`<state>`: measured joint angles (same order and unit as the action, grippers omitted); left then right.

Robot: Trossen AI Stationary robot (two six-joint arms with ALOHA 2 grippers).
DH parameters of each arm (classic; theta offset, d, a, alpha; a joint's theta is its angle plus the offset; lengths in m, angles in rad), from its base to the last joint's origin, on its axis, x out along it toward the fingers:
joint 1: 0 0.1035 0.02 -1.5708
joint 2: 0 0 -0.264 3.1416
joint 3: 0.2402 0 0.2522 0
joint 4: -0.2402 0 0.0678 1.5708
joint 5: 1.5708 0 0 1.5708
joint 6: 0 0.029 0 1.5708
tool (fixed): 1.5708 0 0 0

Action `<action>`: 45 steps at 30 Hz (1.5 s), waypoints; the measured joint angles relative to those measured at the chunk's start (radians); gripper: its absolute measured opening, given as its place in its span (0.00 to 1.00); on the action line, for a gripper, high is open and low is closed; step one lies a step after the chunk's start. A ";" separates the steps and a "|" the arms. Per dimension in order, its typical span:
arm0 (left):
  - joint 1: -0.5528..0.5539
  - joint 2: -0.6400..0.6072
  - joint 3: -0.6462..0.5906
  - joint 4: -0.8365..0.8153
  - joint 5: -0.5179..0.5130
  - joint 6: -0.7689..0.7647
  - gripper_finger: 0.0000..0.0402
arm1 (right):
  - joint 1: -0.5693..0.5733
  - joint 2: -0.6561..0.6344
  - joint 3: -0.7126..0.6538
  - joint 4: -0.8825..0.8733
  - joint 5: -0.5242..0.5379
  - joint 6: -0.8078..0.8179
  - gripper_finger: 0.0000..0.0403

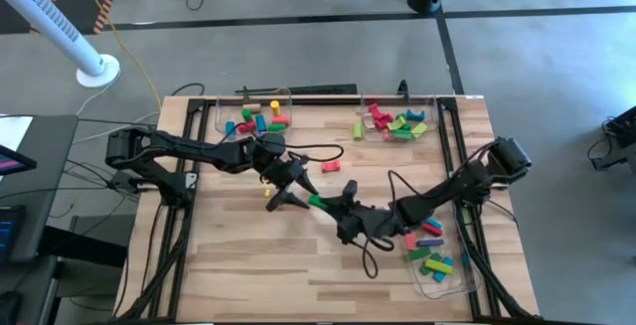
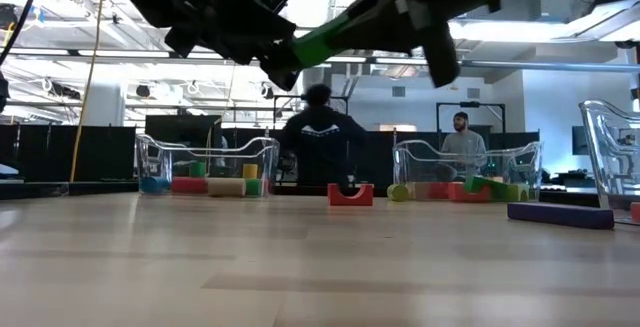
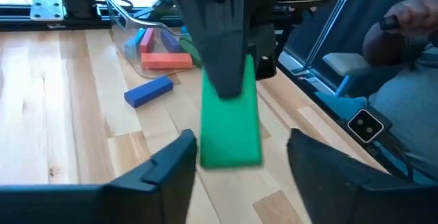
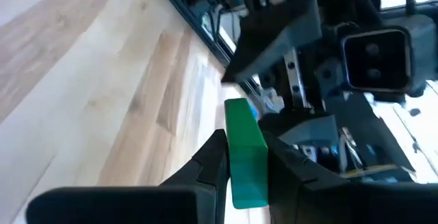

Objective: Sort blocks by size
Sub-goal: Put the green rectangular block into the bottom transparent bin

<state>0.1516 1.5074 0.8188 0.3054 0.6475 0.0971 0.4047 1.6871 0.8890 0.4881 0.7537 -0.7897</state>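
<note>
Both arms meet over the middle of the wooden surface [image 1: 248,255], well above it per low view.

Left arm: reaches in from the left edge, elbow bent, wrist angled toward centre. Left end effector [image 1: 281,198] has fingers apart; in its wrist view the two fingers [image 3: 164,172] stand either side of the green block [image 3: 231,125] w/ clear gaps, not touching it.

Right arm: comes from the right edge, stretched diagonally toward centre, forearm low. Right end effector [image 4: 245,157] is clamped narrow on the green block; its wrist view shows both fingers pressed against the block's sides. Block is a long bar, held in the air between the two end effectors, tilted in low view.

Other blocks:
- Red arch-shaped block [image 2: 350,194] lies on the surface near centre, apart from the arms.
- Purple bar [image 2: 558,213] lies loose on the surface, beside the right-side tray.
- Left rear tray [image 1: 221,116]: mixed short pcs.
- Right rear tray [image 1: 442,126]: mixed pcs, red and green mostly.
- Right-side tray [image 1: 472,283]: longer bars.

Two people visible in the room beyond the surface.
</note>
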 joint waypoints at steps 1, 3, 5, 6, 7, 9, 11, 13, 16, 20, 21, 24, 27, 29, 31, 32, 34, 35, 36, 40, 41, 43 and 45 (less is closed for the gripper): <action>0.000 0.000 0.000 -0.001 0.001 0.000 0.56 | 0.013 -0.001 0.000 -0.007 0.035 0.005 0.23; 0.005 0.000 0.000 -0.001 0.001 0.000 0.61 | 0.041 -0.012 0.001 -0.043 0.097 0.031 0.23; 0.009 0.000 0.000 -0.001 -0.001 0.002 0.65 | 0.071 -0.028 0.023 -0.129 0.164 0.103 0.24; 0.012 0.000 0.000 -0.003 -0.009 0.008 0.66 | 0.088 -0.036 0.041 -0.193 0.200 0.149 0.24; 0.013 0.000 0.000 -0.008 -0.028 0.018 0.67 | 0.105 -0.043 0.062 -0.261 0.238 0.199 0.24; 0.013 0.000 0.000 -0.037 -0.098 0.056 0.67 | 0.144 -0.055 0.117 -0.410 0.308 0.310 0.24; 0.012 0.000 0.000 -0.078 -0.213 0.103 0.67 | 0.178 -0.060 0.182 -0.593 0.349 0.445 0.24; 0.013 0.000 -0.001 -0.117 -0.323 0.136 0.67 | 0.205 -0.059 0.260 -0.801 0.350 0.627 0.24; 0.013 0.000 -0.001 -0.159 -0.424 0.168 0.67 | 0.235 -0.060 0.361 -1.098 0.323 0.950 0.24; 0.012 0.010 -0.001 -0.182 -0.500 0.200 0.67 | 0.258 -0.060 0.420 -1.390 0.165 1.296 0.24; 0.014 0.024 -0.001 -0.171 -0.520 0.208 0.67 | 0.264 -0.060 0.424 -1.436 0.121 1.360 0.24; 0.028 0.076 -0.002 -0.155 -0.542 0.214 0.67 | 0.287 -0.059 0.424 -1.540 -0.010 1.526 0.24; 0.043 0.146 -0.001 -0.074 -0.541 0.197 0.67 | 0.325 -0.059 0.424 -1.599 -0.089 1.642 0.24; 0.048 0.194 -0.001 0.005 -0.542 0.175 0.67 | 0.357 -0.058 0.427 -1.643 -0.115 1.709 0.24; 0.050 0.228 -0.001 0.051 -0.541 0.163 0.67 | 0.385 -0.058 0.444 -1.715 -0.138 1.788 0.24; 0.050 0.242 0.003 0.082 -0.541 0.156 0.67 | 0.399 -0.058 0.456 -1.750 -0.150 1.835 0.24; 0.050 0.249 0.006 0.096 -0.542 0.148 0.67 | 0.432 -0.058 0.479 -1.837 -0.175 1.930 0.23; 0.050 0.247 0.005 0.100 -0.545 0.148 0.67 | 0.447 -0.058 0.489 -1.874 -0.188 1.973 0.23; 0.050 0.247 0.006 0.110 -0.553 0.149 0.67 | 0.463 -0.058 0.501 -1.907 -0.201 2.015 0.23; 0.052 0.248 0.006 0.102 -0.575 0.150 0.67 | 0.522 -0.058 0.527 -2.006 -0.300 2.176 0.23; 0.052 0.247 0.006 0.102 -0.576 0.150 0.67 | 0.536 -0.058 0.530 -2.020 -0.327 2.212 0.23; 0.052 0.246 0.006 0.097 -0.576 0.150 0.67 | 0.560 -0.058 0.530 -2.035 -0.378 2.273 0.23; 0.052 0.247 0.006 0.081 -0.577 0.153 0.67 | 0.583 -0.058 0.530 -2.044 -0.429 2.330 0.23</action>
<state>0.2035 1.7542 0.8249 0.3862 0.0705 0.2497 0.9882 1.6291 1.4193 -1.5560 0.3243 1.5406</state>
